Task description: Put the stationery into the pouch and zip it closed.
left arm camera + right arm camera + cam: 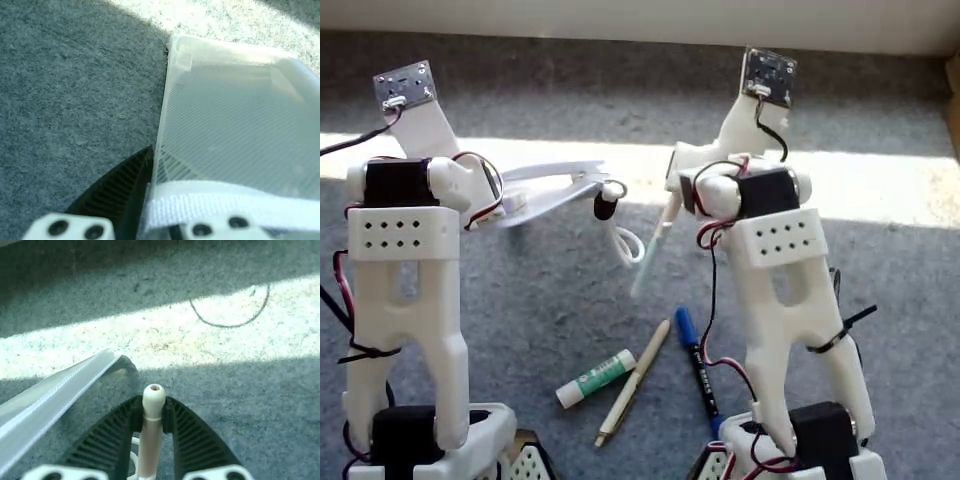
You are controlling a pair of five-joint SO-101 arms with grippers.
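Note:
The clear pouch [560, 185] is held up off the grey carpet between the arms, its black zip pull and white loop [610, 208] at the right end. My left gripper [506, 206] is shut on the pouch's edge; in the left wrist view the pouch [235, 115] and its white webbing strip rest in the gripper [165, 227]. My right gripper [151, 402] is shut on a white pen [151, 412], which hangs slanted [653, 245] just right of the pouch's zip edge [50, 395]. A glue stick [595, 378], a beige pen [632, 383] and a blue pen [695, 360] lie near the arm bases.
A band of sunlight crosses the carpet behind the pouch. A cable's thin curved shadow lies on the carpet beyond the right gripper. The wall edge runs along the far side.

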